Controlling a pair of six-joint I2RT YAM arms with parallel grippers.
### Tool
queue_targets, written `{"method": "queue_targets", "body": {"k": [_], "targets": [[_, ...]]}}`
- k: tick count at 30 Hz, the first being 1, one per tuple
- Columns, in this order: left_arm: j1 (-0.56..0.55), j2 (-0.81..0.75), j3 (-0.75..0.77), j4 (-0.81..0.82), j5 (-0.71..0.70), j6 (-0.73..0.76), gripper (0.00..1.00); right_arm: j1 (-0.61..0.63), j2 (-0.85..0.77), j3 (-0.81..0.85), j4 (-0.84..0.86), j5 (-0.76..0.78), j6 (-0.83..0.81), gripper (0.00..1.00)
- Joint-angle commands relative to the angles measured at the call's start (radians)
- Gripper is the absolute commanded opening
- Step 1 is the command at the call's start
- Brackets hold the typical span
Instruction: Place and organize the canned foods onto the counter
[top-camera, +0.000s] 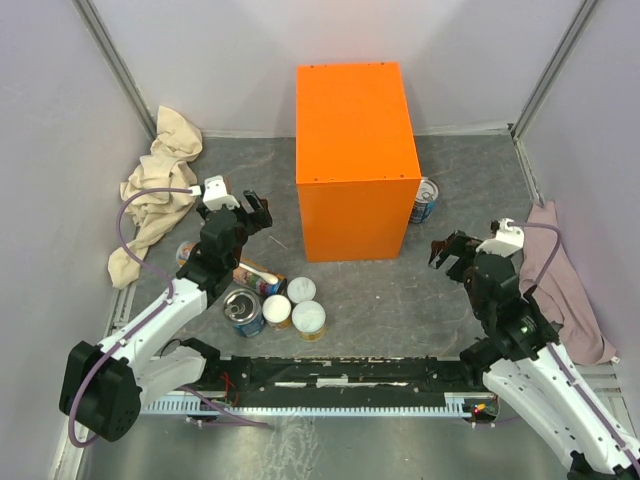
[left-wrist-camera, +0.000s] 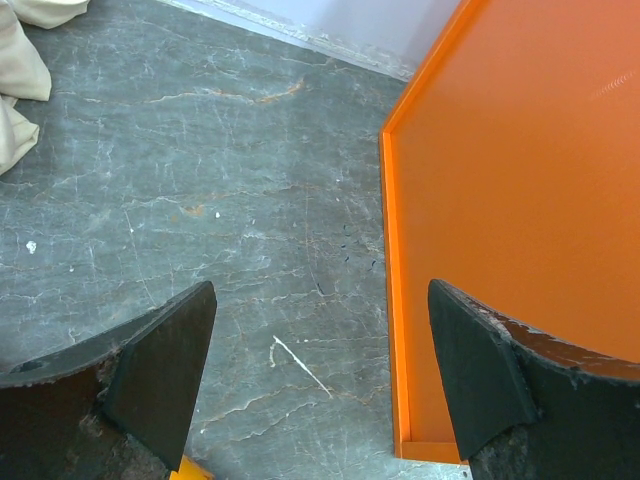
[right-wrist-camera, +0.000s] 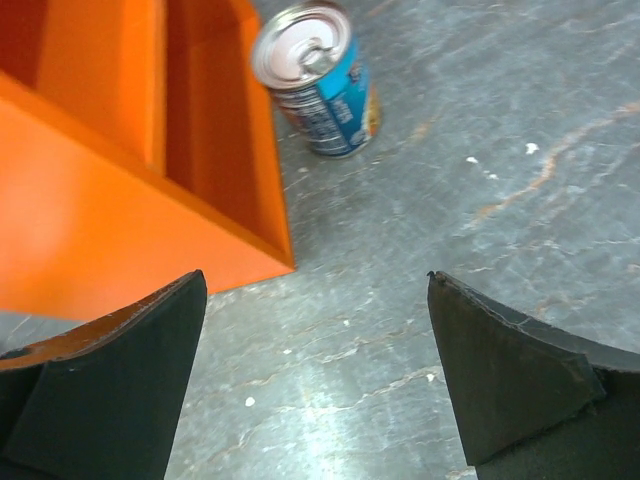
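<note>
The counter (top-camera: 355, 150) is a tall orange box at the middle back of the floor. A blue-labelled can (top-camera: 424, 200) stands at its right side and appears upright with a silver top (right-wrist-camera: 320, 80) in the right wrist view. Several cans cluster near the left arm: a blue tin (top-camera: 244, 310), three white-lidded ones (top-camera: 301, 290) (top-camera: 277, 311) (top-camera: 308, 320), one lying on its side (top-camera: 258, 275), and one half hidden (top-camera: 187, 252). My left gripper (top-camera: 255, 212) (left-wrist-camera: 320, 330) hangs open and empty beside the counter's left face (left-wrist-camera: 520, 200). My right gripper (top-camera: 450, 252) (right-wrist-camera: 316, 300) is open and empty, short of the blue can.
A beige cloth (top-camera: 155, 190) lies crumpled at the back left wall. A pink cloth (top-camera: 565, 280) lies along the right wall beside the right arm. The black rail (top-camera: 340, 375) runs along the near edge. Grey walls close in on three sides.
</note>
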Motion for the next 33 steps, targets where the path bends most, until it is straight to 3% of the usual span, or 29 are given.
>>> {"method": "queue_targets", "body": {"k": [1,9,14,19,28,33], "targets": [[-0.002,0.002,0.019,0.019,-0.006,0.024,0.93,0.018,-0.040,0.008,0.030,-0.154,-0.027,0.99],[-0.003,0.045,0.049,0.005,0.016,0.006,0.93,0.092,-0.021,-0.006,0.065,-0.306,-0.024,0.99],[-0.003,0.062,0.066,-0.010,0.020,0.007,0.93,0.248,0.060,-0.003,0.099,-0.299,-0.026,1.00],[-0.003,0.069,0.071,-0.016,0.016,0.011,0.93,0.470,0.194,0.025,0.142,-0.219,-0.059,1.00],[-0.002,0.045,0.075,-0.048,0.015,0.011,0.93,0.894,0.543,0.144,0.190,0.056,-0.145,0.99],[-0.001,0.030,0.071,-0.057,0.017,0.015,0.93,1.009,0.598,0.156,0.230,0.111,-0.128,0.99]]}}
